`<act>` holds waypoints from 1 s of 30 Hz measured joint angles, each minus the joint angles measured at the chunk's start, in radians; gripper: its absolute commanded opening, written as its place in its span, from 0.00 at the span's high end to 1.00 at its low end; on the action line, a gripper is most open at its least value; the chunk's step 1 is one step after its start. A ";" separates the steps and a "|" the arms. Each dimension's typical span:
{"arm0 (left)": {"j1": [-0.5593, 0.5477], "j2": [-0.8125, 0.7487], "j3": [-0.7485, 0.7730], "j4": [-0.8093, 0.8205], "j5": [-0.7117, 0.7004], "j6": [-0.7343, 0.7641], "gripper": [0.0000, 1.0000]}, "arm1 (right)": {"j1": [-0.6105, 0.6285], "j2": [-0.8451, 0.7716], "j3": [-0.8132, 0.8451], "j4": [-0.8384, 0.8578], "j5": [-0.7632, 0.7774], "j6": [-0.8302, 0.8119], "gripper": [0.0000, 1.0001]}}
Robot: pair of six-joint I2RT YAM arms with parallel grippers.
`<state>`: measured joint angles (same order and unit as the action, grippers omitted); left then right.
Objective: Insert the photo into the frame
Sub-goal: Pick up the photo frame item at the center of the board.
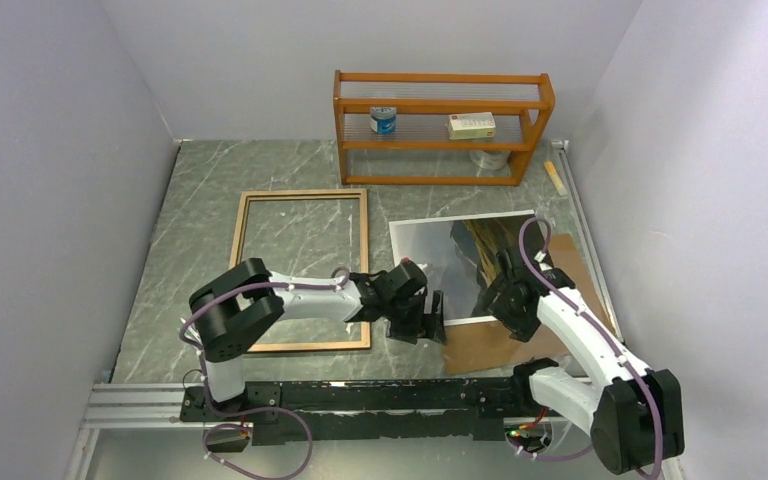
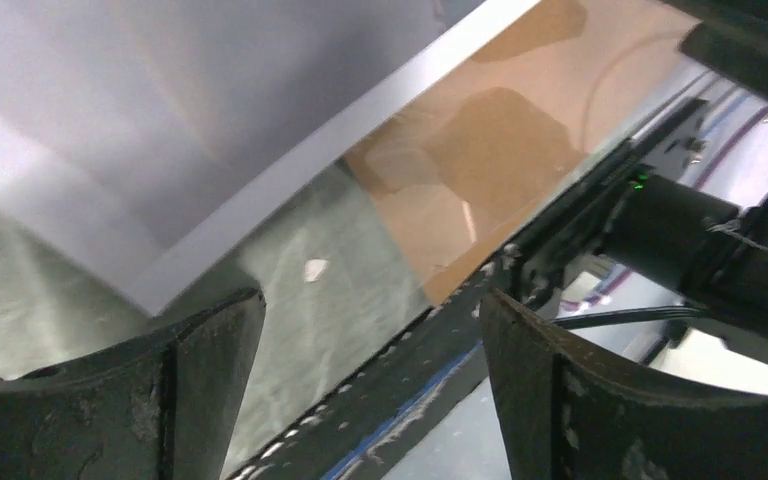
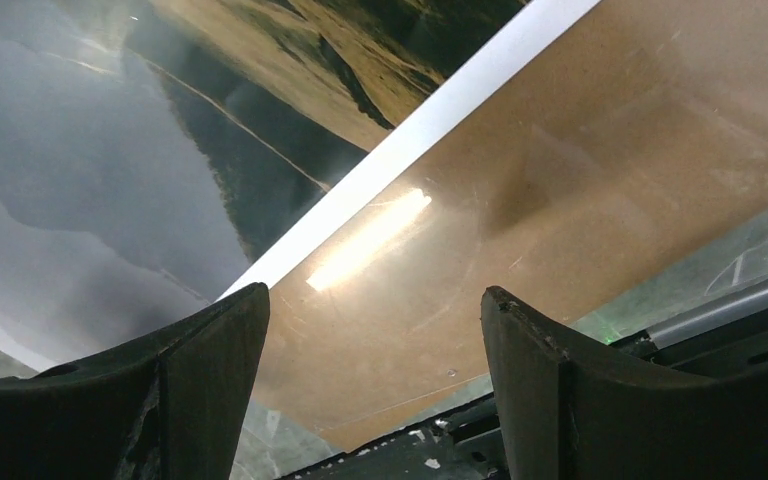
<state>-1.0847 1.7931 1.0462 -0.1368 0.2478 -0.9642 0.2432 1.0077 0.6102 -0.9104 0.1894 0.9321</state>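
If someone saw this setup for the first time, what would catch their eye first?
The mountain photo, face up right of centre, partly over a cardboard sheet, with the left gripper and right gripper open by its near edge. Then the frame lying empty to its left, and the orange shelf rack behind.

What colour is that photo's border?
White. The border of the photo shows best in the right wrist view, against the brown backing sheet.

Count: one frame (image 1: 300, 195), one photo (image 1: 428, 250), one cardboard sheet (image 1: 480, 346), one shelf rack (image 1: 440, 104), one can (image 1: 384, 120), one box (image 1: 471, 125), one wooden stick (image 1: 556, 178). Two arms: left arm (image 1: 300, 297), right arm (image 1: 582, 336).
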 measured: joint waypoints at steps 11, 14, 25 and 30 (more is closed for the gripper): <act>-0.077 0.034 -0.060 0.209 -0.102 -0.190 0.18 | -0.029 0.068 -0.092 0.066 -0.094 0.003 0.22; -0.079 0.021 -0.115 0.294 -0.119 -0.259 0.18 | -0.038 0.081 -0.090 0.071 -0.106 -0.002 0.22; -0.079 0.071 -0.377 0.871 -0.105 -0.460 0.32 | -0.066 0.154 -0.067 0.068 -0.137 -0.035 0.23; -0.097 0.164 -0.386 1.053 -0.082 -0.497 0.45 | -0.072 0.147 -0.070 0.069 -0.151 -0.048 0.23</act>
<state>-1.1812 1.9575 0.6598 0.9165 0.1654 -1.4609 0.1715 1.1549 0.5400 -0.8417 0.0380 0.8845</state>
